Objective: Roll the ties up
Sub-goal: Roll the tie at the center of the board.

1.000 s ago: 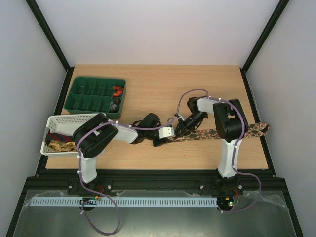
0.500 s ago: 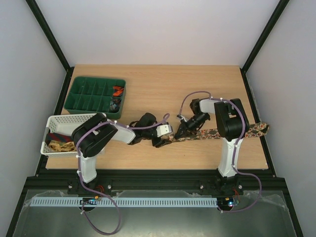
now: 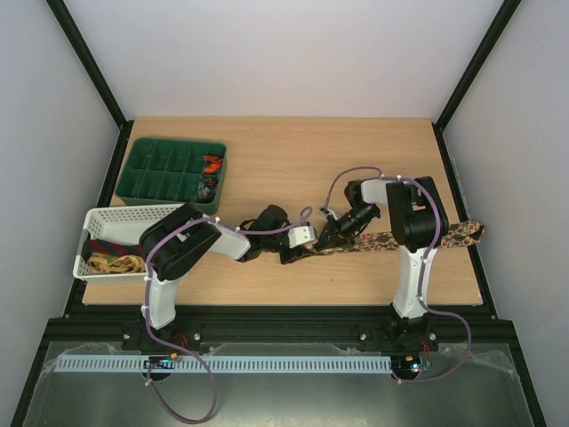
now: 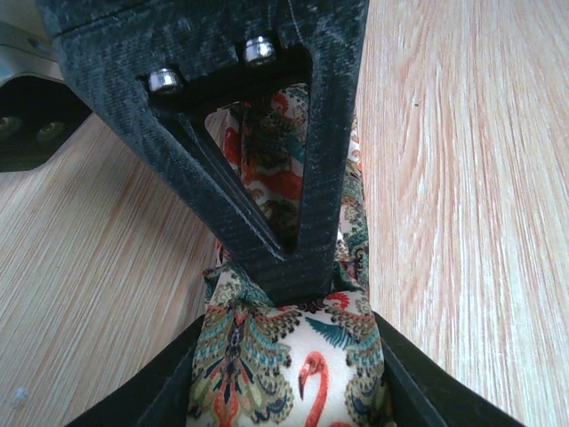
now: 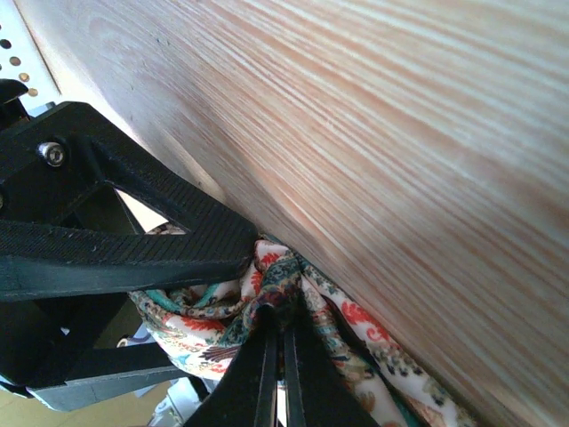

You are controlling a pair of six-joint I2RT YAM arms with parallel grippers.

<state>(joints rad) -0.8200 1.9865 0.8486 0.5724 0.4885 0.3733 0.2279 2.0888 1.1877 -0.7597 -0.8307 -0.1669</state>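
A floral-patterned tie (image 3: pixel 391 238) lies as a long strip across the right of the table, its wide end at the right edge. Its left end is bunched between both grippers. My left gripper (image 3: pixel 297 253) is shut on the bunched, flamingo-printed fabric (image 4: pixel 249 374), which fills the gap between its jaws (image 4: pixel 292 349). My right gripper (image 3: pixel 328 239) meets it from the right, its jaws almost touching and pinching a fold of the tie (image 5: pixel 356 331) at their tips (image 5: pixel 277 313). The right gripper's finger (image 4: pixel 267 89) hides part of the tie in the left wrist view.
A green compartment tray (image 3: pixel 142 169) stands at the back left with an orange-red coil (image 3: pixel 212 163) and a dark coil (image 3: pixel 207 187) in it. A white basket (image 3: pixel 111 216) at the left edge holds a gold-patterned tie (image 3: pixel 116 263) and a maroon one (image 3: pixel 103 245).
My right gripper has stayed about where it was on the tie, close to the left gripper. The left gripper has shifted only slightly and stays on the tie.
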